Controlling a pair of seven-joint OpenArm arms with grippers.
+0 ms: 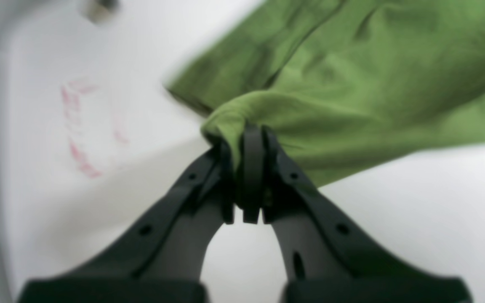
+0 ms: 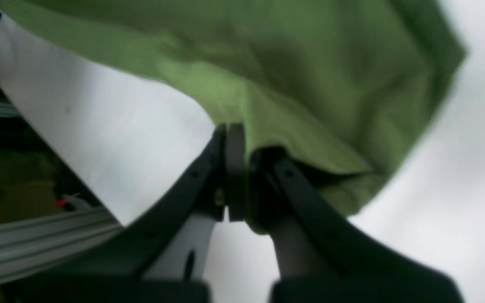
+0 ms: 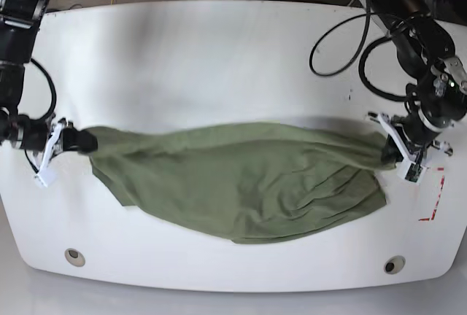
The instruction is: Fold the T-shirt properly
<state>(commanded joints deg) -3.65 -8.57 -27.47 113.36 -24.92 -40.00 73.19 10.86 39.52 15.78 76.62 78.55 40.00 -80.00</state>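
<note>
One olive-green short-sleeved cotton T-shirt (image 3: 241,184) stretches across the white surface (image 3: 219,60), pulled between two grippers. The left gripper (image 1: 251,139) has its jaws clamped on a bunched fold at one end; the right gripper (image 2: 236,134) pinches the opposite edge. The cloth sags, rumpled and creased, in the middle.

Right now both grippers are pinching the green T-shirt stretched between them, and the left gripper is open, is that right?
Not quite. The left gripper is not open: the left wrist view shows it shut on a bunched edge of the T-shirt. The rest holds: the right gripper pinches the other end, and the shirt stretches between them.
</note>
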